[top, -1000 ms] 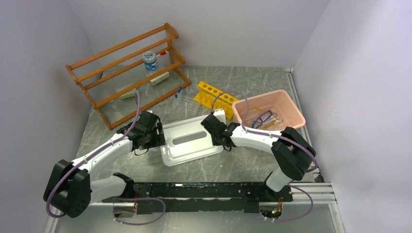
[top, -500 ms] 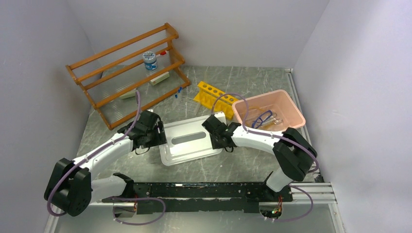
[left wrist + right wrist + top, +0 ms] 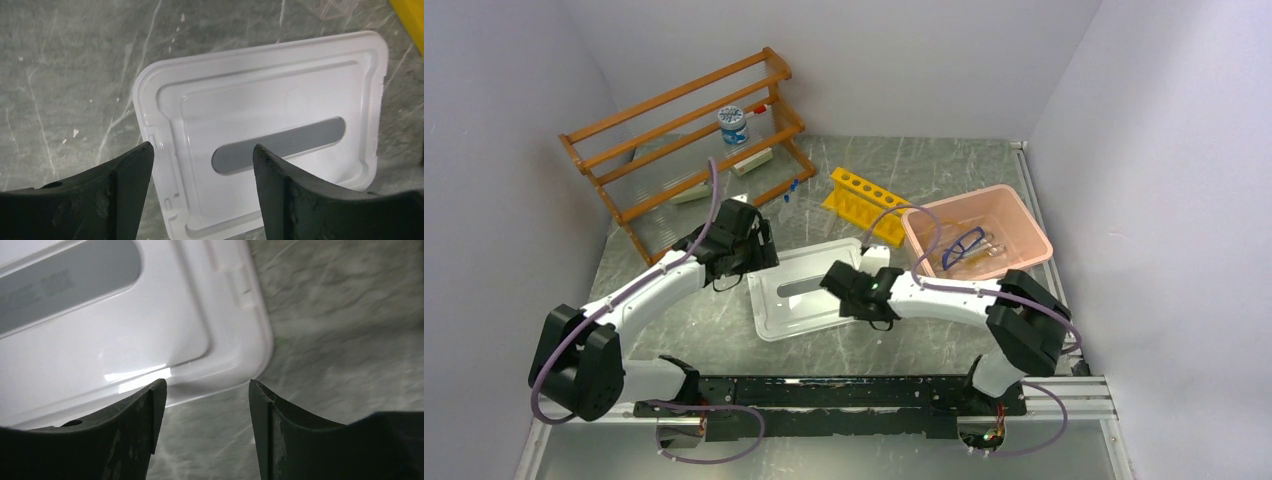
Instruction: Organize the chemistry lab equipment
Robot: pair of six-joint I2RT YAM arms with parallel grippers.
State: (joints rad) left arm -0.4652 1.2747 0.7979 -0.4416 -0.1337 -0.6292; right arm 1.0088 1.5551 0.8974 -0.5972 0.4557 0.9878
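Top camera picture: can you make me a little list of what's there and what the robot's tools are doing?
Centre: white flat plastic lid with grey slot
Left tool: open, over the lid's left edge
Right tool: open, by the lid's near right corner
Right side: pink plastic tub
Back: yellow tube rack; orange-brown wooden shelf rack

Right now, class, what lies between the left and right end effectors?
The white lid lies flat between the left end effector and the right end effector, seen in the top external view.
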